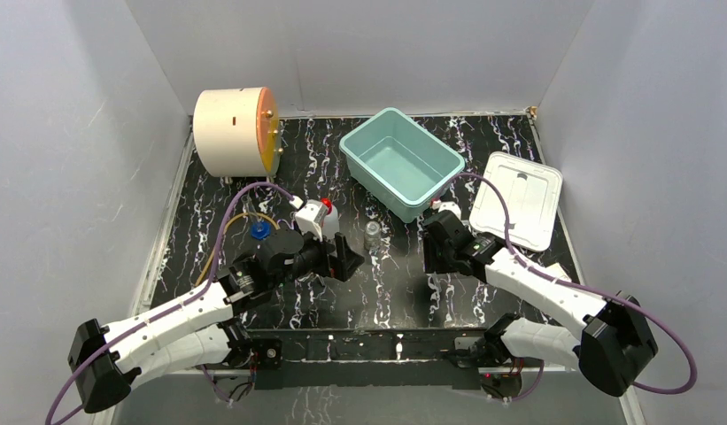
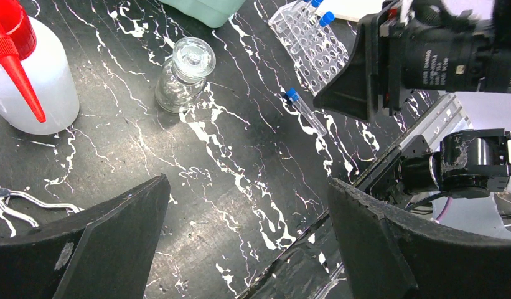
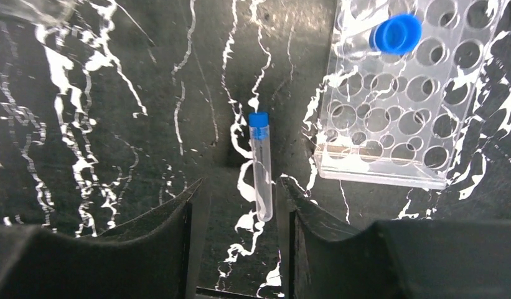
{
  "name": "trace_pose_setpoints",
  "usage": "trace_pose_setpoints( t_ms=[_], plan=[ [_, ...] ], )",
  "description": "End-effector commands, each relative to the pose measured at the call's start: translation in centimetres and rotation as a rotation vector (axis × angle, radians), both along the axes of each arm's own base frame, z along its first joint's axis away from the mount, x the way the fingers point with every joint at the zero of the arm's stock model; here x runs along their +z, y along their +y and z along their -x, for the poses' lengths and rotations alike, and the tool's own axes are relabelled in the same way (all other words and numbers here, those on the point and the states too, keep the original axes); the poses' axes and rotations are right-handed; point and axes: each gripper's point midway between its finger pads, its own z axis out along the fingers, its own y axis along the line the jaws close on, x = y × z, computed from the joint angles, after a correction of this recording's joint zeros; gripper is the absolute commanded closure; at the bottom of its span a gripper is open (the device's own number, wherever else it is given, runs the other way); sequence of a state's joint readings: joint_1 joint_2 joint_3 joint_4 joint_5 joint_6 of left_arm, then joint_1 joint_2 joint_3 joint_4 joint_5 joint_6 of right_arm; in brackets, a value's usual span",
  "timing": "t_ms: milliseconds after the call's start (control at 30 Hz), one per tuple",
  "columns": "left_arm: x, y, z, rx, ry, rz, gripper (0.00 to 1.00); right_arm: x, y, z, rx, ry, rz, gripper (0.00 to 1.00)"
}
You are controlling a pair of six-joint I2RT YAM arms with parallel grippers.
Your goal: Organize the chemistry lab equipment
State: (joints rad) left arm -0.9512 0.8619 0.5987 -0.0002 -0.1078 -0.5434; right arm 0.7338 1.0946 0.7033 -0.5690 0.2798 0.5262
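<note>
My right gripper point(image 3: 240, 199) is open, low over the table. A blue-capped thin tube point(image 3: 261, 165) lies flat with its rounded end between the fingertips, close to the right finger point(image 3: 302, 205). The clear tube rack point(image 3: 408, 106) lies just right of it and holds blue-capped tubes point(image 3: 396, 32). My left gripper point(image 2: 246, 230) is open and empty above bare table. Ahead of it are the white squeeze bottle with red nozzle point(image 2: 41, 87), the clear glass vial point(image 2: 184, 75), the lying tube point(image 2: 305, 111) and the rack point(image 2: 312, 40). The top view shows the bottle point(image 1: 320, 217), vial point(image 1: 373, 235), blue ring point(image 1: 260, 232) and yellowish tubing point(image 1: 253, 215).
A teal bin point(image 1: 401, 159) stands at the back centre, with a white lid point(image 1: 516, 199) to its right. The cream drum with an orange face point(image 1: 235, 131) is at the back left. Both grippers point(image 1: 337, 257) point(image 1: 435, 243) are near mid-table, about a hand's width apart.
</note>
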Motion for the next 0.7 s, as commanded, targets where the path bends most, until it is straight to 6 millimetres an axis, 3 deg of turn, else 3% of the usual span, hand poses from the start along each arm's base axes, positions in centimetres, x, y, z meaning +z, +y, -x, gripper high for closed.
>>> trace_pose_setpoints(
  t_ms=[0,467,667],
  plan=[
    [0.6,0.2,-0.2,0.012,-0.018,0.025,0.02,-2.0,-0.3,0.2,-0.042,0.016,0.009,0.49],
    [0.6,-0.1,0.0,0.001,-0.005,0.041,0.02,-5.6,0.1,-0.5,-0.065,0.065,0.058,0.53],
    [0.8,-0.3,0.2,-0.006,0.001,0.053,0.02,-6.4,-0.5,-0.9,-0.092,0.085,0.126,0.69]
  ],
)
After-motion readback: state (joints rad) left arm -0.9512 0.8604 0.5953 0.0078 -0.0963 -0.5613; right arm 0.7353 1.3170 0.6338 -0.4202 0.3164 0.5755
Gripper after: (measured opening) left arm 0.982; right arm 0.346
